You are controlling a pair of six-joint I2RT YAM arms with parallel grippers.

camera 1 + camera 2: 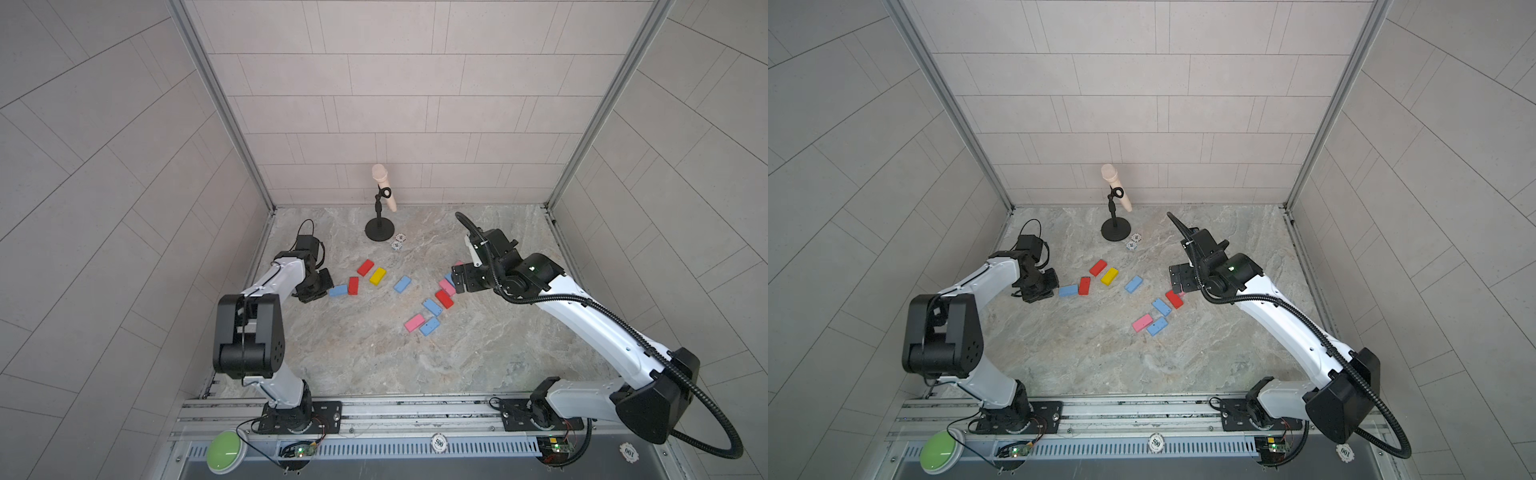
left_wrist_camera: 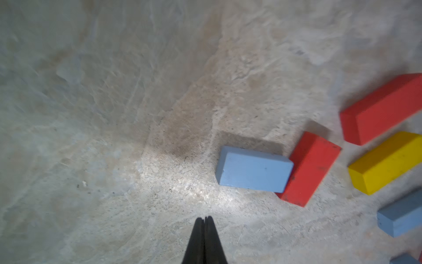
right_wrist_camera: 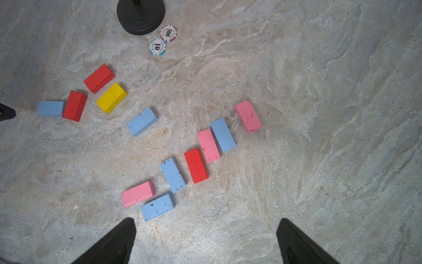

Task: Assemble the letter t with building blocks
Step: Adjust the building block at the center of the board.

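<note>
We begin with the marble tabletop (image 1: 353, 353). No T shows on it yet, and the building blocks (image 3: 173, 174) lie flat and scattered between our two arms. The left gripper (image 2: 204, 219) sits low, its jaws pressed together on nothing. The right gripper (image 3: 205, 237) hangs wide open and empty above the larger cluster of pink, blue and red blocks. A microphone stand (image 1: 379, 229) stands well beyond both tools.

We judge that the coming move turns on the light blue block (image 2: 253, 169). It lies near the left tips but apart from them, ahead and offset toward the right arm. Its long axis runs sideways from the tips, and its far short end touches a red block (image 2: 310, 169). Our left arm is much nearer. Two poker chips (image 3: 157, 46) sit beside the stand's base.
</note>
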